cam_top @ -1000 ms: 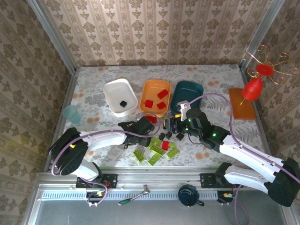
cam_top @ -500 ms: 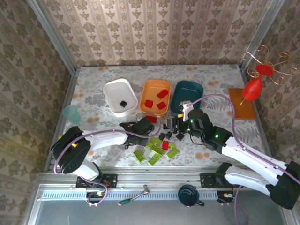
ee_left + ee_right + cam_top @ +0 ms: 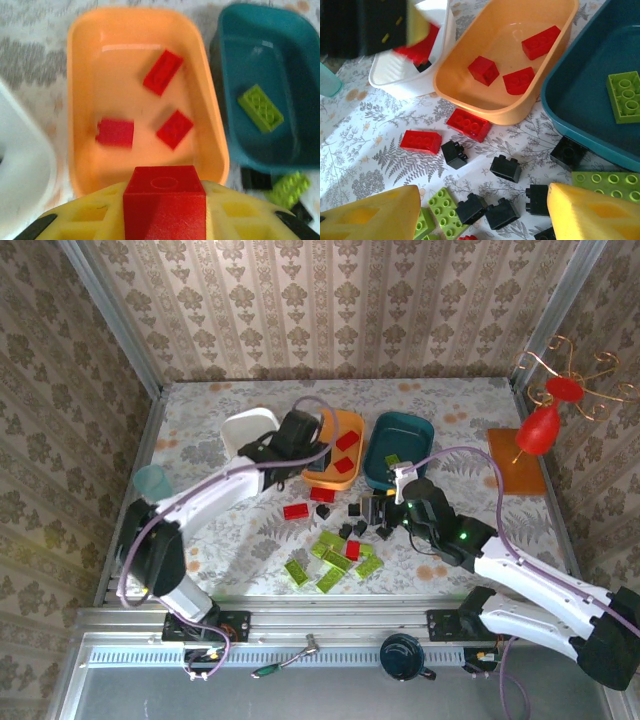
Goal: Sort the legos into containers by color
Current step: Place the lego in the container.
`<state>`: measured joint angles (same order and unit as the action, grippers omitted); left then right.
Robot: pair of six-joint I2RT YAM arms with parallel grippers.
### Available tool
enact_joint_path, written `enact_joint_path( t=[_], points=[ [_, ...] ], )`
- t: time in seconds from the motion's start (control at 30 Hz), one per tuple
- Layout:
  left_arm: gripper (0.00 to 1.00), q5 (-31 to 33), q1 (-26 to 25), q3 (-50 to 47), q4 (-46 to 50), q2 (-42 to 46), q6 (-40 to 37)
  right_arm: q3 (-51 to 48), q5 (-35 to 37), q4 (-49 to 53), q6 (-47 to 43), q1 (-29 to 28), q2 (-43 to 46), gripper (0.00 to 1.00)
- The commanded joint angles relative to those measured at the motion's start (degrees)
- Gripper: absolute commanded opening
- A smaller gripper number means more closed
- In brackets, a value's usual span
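Left gripper point(image 3: 303, 438) has moved. A second ago it sat low at the near pile. Now it is lifted and swung far, over the left side of the orange tub point(image 3: 82, 90), just beside the white tub point(image 3: 245, 430). Its jaws are clamped on a red brick point(image 3: 165, 197), which shows end-on between the yellow fingers point(image 3: 95, 222) in the left wrist view. The brick hangs above the tub's near rim and is not in it yet.

Three red bricks point(image 3: 163, 71) lie in the orange tub, same count as before. Where the gripper sat, a loose red brick point(image 3: 295, 511) now shows on the table point(image 3: 450, 400). A second loose red brick point(image 3: 322, 494) is just near of the orange tub, unmoved.

Right gripper point(image 3: 382, 508) has shifted a little to the right, still at the near rim of the teal tub point(image 3: 415, 435). Its jaws stand apart over the black bricks point(image 3: 505, 168). A lime brick point(image 3: 260, 107) now shows in the teal tub's near-left corner, a spot the right gripper covered earlier.

A black brick point(image 3: 423, 65) is in the white tub, partly hidden by the blurred left gripper in the right wrist view. The lime bricks point(image 3: 335, 560) near of the black ones are unchanged. The blue cup point(image 3: 152, 482) at far left is unchanged.
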<state>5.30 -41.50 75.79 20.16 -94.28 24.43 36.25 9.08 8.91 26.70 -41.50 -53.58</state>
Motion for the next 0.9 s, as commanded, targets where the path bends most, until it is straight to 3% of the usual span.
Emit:
enact_joint_path(
  t=[0.0, 0.23, 0.4, 0.63, 0.87],
  points=[
    [0.35, -2.43, 2.20, 6.70, 1.61, -9.21, -4.02, -1.08, 2.87, 1.98, 1.40, 0.32, 2.21, 0.70],
    [0.37, -3.13, 5.04, 21.40, 4.58, -22.99, -2.04, -1.97, 3.74, 3.92, 2.52, 0.37, 5.08, 0.70],
    [0.60, -4.18, 5.28, 24.06, 5.07, -24.14, -0.66, -2.04, 3.76, 4.72, 2.81, 0.45, 6.15, 0.71],
    [0.72, -6.17, 3.95, 17.17, 1.08, -13.48, -0.04, -2.15, 2.75, 4.71, 3.12, 0.49, 6.39, 0.72],
    [0.82, -3.36, -0.92, -2.20, -3.87, 5.32, 0.11, -1.51, -1.60, 9.72, 2.72, 0.41, 5.36, 0.73]
  ],
)
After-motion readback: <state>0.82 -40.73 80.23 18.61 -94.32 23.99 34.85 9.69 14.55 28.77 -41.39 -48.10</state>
